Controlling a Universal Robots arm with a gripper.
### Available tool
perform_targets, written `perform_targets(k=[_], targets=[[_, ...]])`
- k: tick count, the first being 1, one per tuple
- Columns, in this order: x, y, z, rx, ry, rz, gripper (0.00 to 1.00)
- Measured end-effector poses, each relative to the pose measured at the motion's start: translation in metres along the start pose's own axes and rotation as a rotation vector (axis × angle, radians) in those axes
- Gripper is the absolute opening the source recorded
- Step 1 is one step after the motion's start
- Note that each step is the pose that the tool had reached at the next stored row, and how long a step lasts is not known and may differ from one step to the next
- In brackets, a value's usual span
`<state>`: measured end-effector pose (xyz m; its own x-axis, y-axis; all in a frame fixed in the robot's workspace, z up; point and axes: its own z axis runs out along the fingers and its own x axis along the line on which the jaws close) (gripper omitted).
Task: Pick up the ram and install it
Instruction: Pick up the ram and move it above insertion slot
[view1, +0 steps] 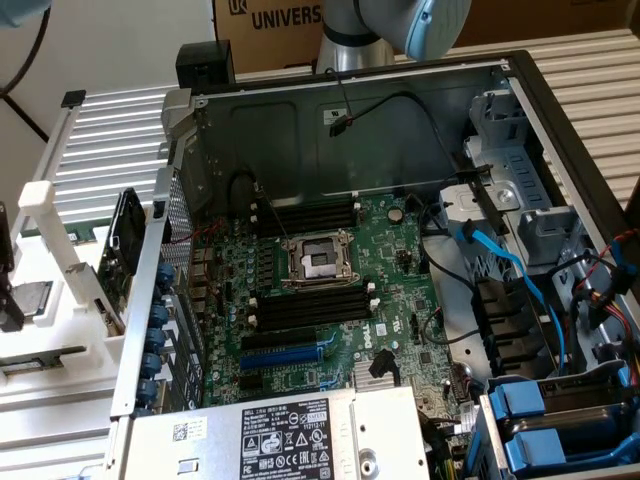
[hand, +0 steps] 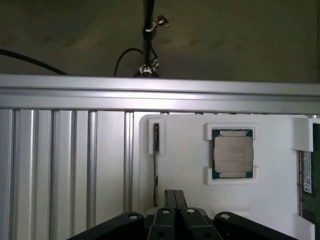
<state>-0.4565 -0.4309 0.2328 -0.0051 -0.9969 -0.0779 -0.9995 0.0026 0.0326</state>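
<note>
One ram (hand: 307, 186) stick lies at the white tray's (hand: 185, 165) edge.
The hand (hand: 175, 194) hovers over the tray, fingers pressed together and empty, with a processor (hand: 232, 154) between it and the ram.

Exterior above case (view1: 300, 140), wrist over tray (hand: 185, 150)

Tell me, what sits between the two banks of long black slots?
The square, metal-framed processor socket sits between the upper slots and lower slots, in the exterior view.

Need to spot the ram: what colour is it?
Green, white label; the ram shows best in wrist view.
</note>
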Motion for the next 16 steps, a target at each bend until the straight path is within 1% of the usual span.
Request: perform_targets(k=[4,8,16], targets=[[0.002,-0.0002,0.0065,0.0,0.0,0.0,0.11],[0.003,-0.0005,0.0129,-0.003,0.0,0.0,0.11],[0.003,-0.0005,0.0134,-0.0033,0.0001,0.0,0.11]])
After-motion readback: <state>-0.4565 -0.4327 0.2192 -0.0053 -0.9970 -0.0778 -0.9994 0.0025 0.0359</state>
